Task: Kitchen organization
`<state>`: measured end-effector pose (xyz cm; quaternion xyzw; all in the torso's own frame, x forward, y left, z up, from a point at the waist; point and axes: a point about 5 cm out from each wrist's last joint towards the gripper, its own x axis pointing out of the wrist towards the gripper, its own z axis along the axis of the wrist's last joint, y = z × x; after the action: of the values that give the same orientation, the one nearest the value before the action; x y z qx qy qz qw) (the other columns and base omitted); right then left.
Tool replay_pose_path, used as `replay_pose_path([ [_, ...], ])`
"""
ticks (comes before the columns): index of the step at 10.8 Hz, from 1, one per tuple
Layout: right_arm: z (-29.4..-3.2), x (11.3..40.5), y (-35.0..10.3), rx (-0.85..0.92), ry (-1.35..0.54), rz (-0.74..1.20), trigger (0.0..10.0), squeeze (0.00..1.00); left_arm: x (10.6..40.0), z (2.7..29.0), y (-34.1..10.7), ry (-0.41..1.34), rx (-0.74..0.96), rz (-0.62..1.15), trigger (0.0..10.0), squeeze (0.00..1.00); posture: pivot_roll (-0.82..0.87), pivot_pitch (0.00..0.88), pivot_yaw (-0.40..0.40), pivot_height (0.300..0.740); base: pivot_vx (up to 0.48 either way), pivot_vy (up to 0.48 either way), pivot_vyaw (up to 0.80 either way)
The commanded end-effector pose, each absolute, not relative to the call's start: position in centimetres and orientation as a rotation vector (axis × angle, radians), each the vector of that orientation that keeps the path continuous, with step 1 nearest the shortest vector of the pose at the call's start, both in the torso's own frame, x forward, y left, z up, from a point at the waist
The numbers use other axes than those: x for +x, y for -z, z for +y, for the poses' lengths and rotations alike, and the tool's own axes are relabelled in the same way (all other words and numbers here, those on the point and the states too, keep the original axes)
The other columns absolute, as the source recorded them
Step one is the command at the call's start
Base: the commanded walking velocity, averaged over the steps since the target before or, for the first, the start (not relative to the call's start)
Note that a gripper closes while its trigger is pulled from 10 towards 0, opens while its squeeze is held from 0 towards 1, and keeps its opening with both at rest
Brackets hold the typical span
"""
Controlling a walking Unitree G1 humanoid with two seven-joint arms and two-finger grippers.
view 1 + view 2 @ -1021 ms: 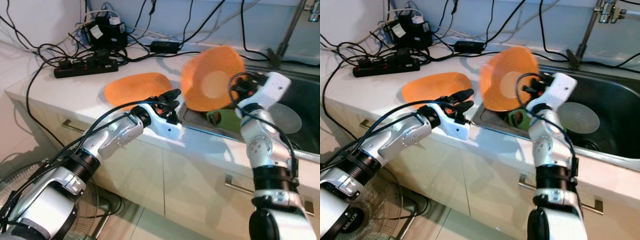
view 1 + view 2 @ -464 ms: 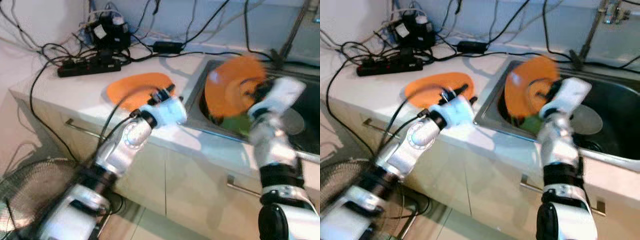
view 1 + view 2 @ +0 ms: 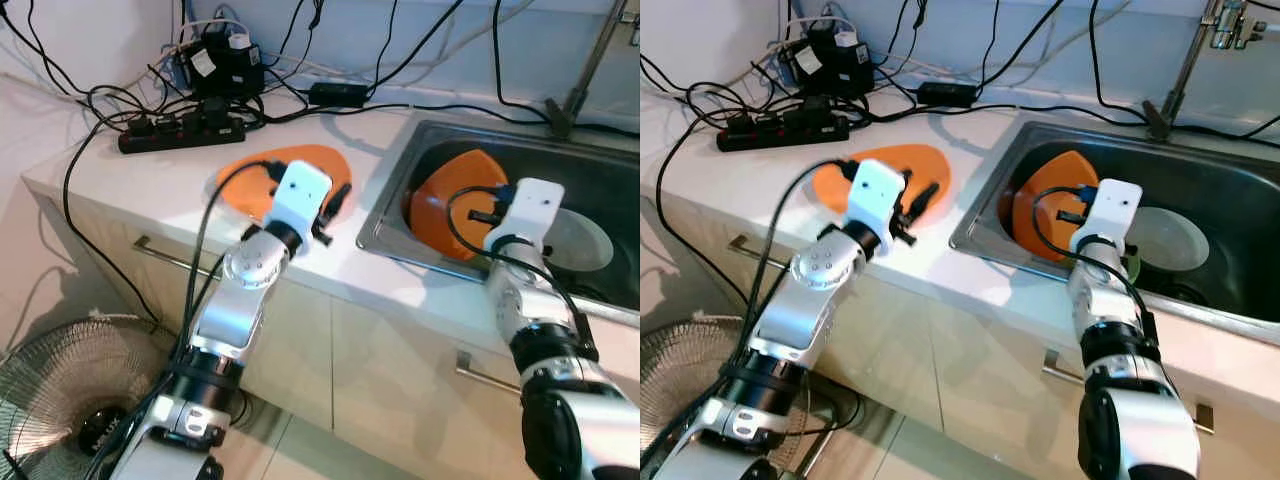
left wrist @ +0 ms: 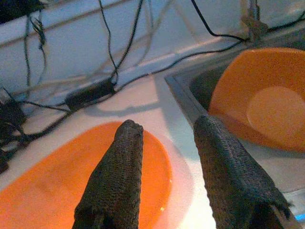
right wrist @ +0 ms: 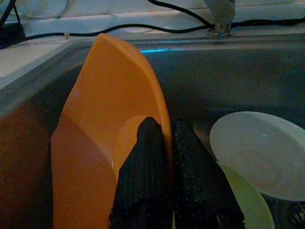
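While the right gripper (image 5: 164, 157) stands inside the sink (image 3: 590, 160), its jaws are pinched on the rim of an orange bowl (image 3: 455, 205) tilted on edge against the sink's near-left wall. Beyond those jaws lie a white bowl (image 5: 259, 152) and a green dish (image 5: 245, 200), partly under it. The left gripper (image 4: 167, 157) hangs with jaws parted and holding nothing just above an orange plate (image 3: 250, 180) flat on the desk (image 3: 120, 180). Farther off: black power strip (image 3: 180, 135), adapter (image 3: 335, 95), tangled cables (image 3: 100, 100), faucet (image 3: 1185, 60). Floor fan (image 3: 60, 400) below.
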<state>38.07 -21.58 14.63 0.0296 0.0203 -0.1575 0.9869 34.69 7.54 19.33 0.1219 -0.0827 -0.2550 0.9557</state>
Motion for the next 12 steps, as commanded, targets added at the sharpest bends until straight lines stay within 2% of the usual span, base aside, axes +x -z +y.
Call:
replay_pose_path([
  [1,-21.3,38.5,-15.4,0.035,0.304,0.017,10.0,0.00,34.3,7.5,-19.1,0.539,0.230,-0.142,10.0,0.00,0.18,0.014,0.032,0.740,0.000,0.000,0.00],
  [2,-21.1,38.6,-14.8,0.036,0.293,0.052,10.0,0.00,34.0,7.2,-18.6,0.557,0.220,-0.093,10.0,0.00,0.18,0.018,0.031,0.740,0.000,0.000,0.00],
  [3,-21.0,38.6,-14.5,0.038,0.286,0.066,10.0,0.28,33.8,7.0,-18.4,0.562,0.207,-0.068,10.0,0.00,0.18,0.018,0.031,0.740,0.000,0.000,0.00],
  [4,-20.9,38.6,-14.3,0.030,0.278,0.081,10.0,0.84,33.6,6.9,-18.4,0.568,0.186,-0.046,10.0,0.00,0.18,0.022,0.032,0.740,0.000,0.000,0.00],
  [5,-20.8,38.6,-14.2,0.018,0.275,0.092,10.0,1.00,33.6,6.8,-18.3,0.578,0.182,-0.035,10.0,0.00,0.18,0.022,0.032,0.740,0.000,0.000,0.00],
  [6,-20.7,38.6,-14.1,0.012,0.271,0.097,10.0,0.00,33.5,6.7,-18.3,0.586,0.184,-0.021,10.0,0.00,0.19,0.028,0.032,0.740,0.000,0.000,0.00],
  [10,-20.2,38.9,-14.9,-0.003,0.250,0.035,10.0,0.00,33.3,6.6,-18.7,0.578,0.178,-0.045,10.0,0.00,0.18,0.026,0.033,0.740,0.000,0.000,0.00],
  [11,-19.3,39.2,-16.1,0.032,0.200,-0.035,10.0,0.00,33.4,6.6,-19.1,0.552,0.208,-0.087,10.0,0.00,0.18,0.026,0.033,0.740,0.000,0.000,0.00],
  [12,-17.7,39.3,-17.6,0.083,0.106,-0.120,10.0,0.00,33.8,7.1,-19.9,0.489,0.334,-0.152,10.0,0.00,0.18,0.026,0.034,0.740,0.000,0.000,0.00],
])
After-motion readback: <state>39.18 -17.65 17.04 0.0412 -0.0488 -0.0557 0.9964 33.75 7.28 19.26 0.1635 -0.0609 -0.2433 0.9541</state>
